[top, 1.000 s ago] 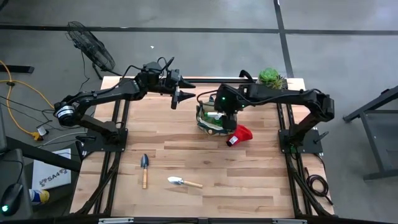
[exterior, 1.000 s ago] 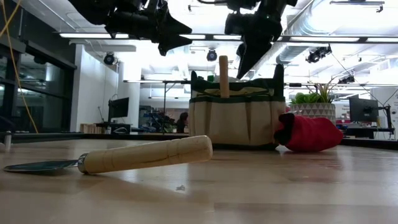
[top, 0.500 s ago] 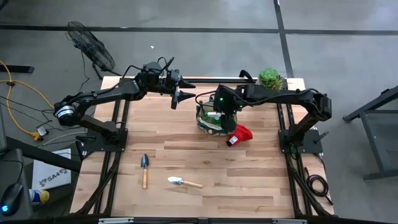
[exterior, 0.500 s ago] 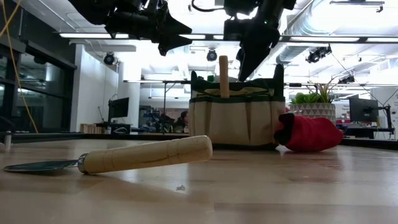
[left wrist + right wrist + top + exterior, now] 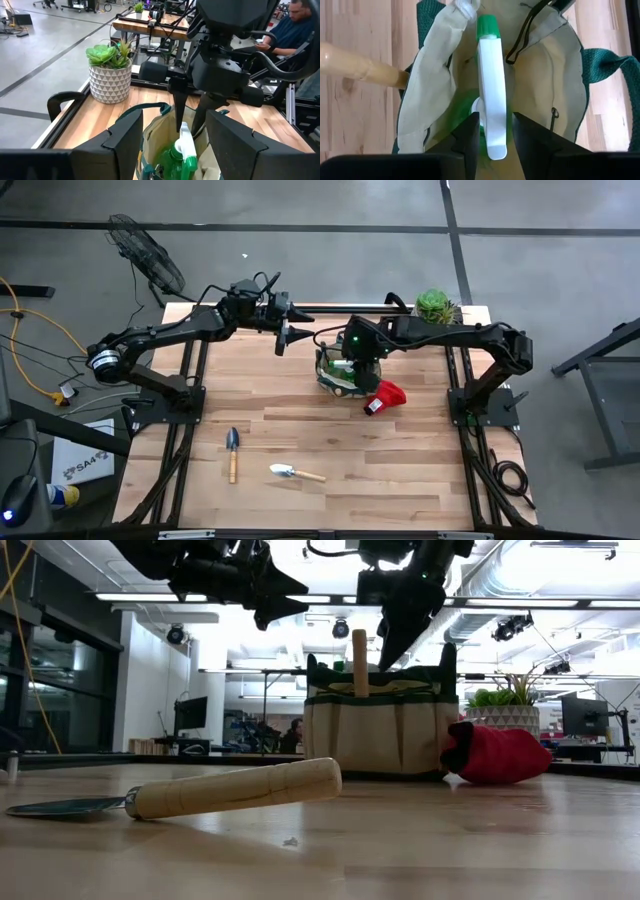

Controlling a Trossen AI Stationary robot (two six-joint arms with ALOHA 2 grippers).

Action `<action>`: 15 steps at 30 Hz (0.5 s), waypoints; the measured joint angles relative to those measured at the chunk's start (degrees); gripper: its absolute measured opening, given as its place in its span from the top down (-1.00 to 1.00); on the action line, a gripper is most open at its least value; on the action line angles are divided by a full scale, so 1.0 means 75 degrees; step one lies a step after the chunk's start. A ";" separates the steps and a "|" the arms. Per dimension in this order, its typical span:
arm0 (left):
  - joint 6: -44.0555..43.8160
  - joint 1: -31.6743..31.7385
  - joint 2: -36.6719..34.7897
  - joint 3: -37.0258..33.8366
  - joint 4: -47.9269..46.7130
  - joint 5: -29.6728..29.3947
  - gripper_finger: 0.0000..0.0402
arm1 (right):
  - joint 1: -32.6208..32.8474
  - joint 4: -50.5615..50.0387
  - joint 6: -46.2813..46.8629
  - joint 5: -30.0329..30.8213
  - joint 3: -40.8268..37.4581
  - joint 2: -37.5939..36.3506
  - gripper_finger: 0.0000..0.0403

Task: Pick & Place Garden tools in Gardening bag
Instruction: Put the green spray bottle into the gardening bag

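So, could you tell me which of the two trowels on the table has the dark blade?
The trowel toward the left arm's side, lying lengthwise with its dark blade pointing to the bag. The other trowel has a pale, shiny blade.

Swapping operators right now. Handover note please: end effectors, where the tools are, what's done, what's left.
Left end effector: open, empty, raised left of the bag.
Right end effector: open, over the bag, fingers either side of the spray bottle head.
Done: spray bottle and a wooden-handled tool are in the bag.
Left: red item lying against the bag; two trowels at the table's front.
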 joint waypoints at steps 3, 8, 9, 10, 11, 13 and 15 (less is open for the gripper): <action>0.0003 0.0000 0.0000 0.0000 -0.0107 0.0000 -0.05 | 0.0000 -0.0020 0.0000 0.0003 0.0000 0.0006 0.48; 0.0000 0.0000 0.0000 0.0000 -0.0167 0.0002 -0.05 | 0.0002 -0.0023 0.0040 0.0003 0.0000 0.0006 0.53; 0.0000 0.0000 0.0000 0.0000 -0.0167 0.0000 -0.05 | 0.0003 -0.0023 0.0059 0.0003 0.0000 0.0006 0.56; 0.0002 0.0000 0.0000 0.0000 -0.0167 0.0000 -0.05 | 0.0003 -0.0026 0.0073 0.0000 0.0000 0.0006 0.60; 0.0000 0.0000 0.0000 0.0000 -0.0167 0.0000 -0.05 | 0.0003 -0.0034 0.0073 0.0003 0.0000 0.0006 0.65; 0.0000 0.0000 0.0000 0.0000 -0.0167 0.0003 -0.05 | 0.0003 -0.0044 0.0073 0.0013 0.0000 0.0006 0.75; 0.0000 0.0000 0.0000 0.0000 -0.0167 0.0003 -0.05 | 0.0000 -0.0042 0.0073 0.0034 0.0000 0.0006 0.83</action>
